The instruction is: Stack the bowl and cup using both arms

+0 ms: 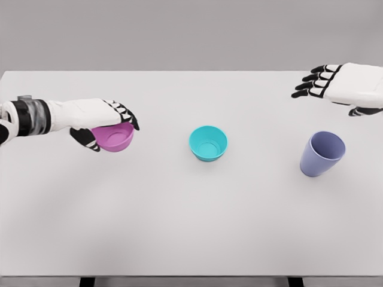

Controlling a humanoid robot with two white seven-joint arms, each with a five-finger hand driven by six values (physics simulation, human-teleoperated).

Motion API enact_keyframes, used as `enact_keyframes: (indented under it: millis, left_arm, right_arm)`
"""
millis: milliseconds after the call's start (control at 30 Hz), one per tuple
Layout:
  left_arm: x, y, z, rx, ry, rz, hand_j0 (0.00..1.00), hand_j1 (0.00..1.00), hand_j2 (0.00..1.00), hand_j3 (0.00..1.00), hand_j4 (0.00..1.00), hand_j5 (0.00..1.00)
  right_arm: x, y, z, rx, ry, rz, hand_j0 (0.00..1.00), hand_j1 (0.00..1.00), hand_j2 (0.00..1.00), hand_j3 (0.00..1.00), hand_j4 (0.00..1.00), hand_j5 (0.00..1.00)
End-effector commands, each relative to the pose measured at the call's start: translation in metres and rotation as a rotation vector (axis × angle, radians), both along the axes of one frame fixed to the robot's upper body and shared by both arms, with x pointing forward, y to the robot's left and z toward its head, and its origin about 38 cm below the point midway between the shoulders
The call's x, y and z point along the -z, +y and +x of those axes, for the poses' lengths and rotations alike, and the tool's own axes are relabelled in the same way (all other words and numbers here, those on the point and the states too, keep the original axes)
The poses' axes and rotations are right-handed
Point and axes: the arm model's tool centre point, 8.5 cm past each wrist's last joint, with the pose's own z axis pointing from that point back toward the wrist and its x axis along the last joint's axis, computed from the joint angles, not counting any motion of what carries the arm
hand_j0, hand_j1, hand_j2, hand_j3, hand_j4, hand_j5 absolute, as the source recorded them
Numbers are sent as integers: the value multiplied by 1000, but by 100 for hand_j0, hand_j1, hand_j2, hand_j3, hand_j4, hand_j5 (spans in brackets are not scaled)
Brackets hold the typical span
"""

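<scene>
White desk (179, 227), one, fills most of the head view; its near edge runs along the bottom of the picture with two dark supports showing below it.

Blue-violet cup (322, 153), one, stands on the desk at the right, tilted in view so that its open mouth faces up and toward the right. Nothing touches it.

Teal bowl (208, 143), one, sits upright on the desk near the middle, mouth up, well apart from both the cup and the pink bowl. Nothing touches it.

Pink bowl (116, 137), one, at the left, mouth up. Its far rim is covered by the left hand (102, 122).

Left hand, one, on a white arm with a dark-banded wrist entering from the left edge. Its fingers (125, 113) are curled over the top and far side of the pink bowl, with the thumb under the near left side, so the bowl is clasped between them. Whether the bowl rests on the desk or is lifted slightly cannot be told.

Right hand (344, 86), one, entering from the right edge, above and behind the cup and apart from it. Its fingers (311, 84) are extended and loosely spread, pointing left, holding nothing.

Count: two bowls, one cup, two hands, one desk.
</scene>
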Motion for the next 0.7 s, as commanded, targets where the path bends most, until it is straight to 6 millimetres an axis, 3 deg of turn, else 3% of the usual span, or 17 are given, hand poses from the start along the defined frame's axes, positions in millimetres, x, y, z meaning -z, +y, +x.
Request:
enact_keyframes:
  millis: [0, 667]
  left_arm:
    - [0, -7, 1, 12, -1, -12, 69, 69, 69, 69, 69, 69]
    - [-5, -47, 4, 88, -16, -68, 69, 69, 69, 69, 69, 69]
  right_arm:
    - [0, 0, 0, 2, 0, 3, 100, 100, 100, 100, 100, 100]
    - [-1, 0, 0, 3, 0, 5, 100, 100, 100, 100, 100, 100]
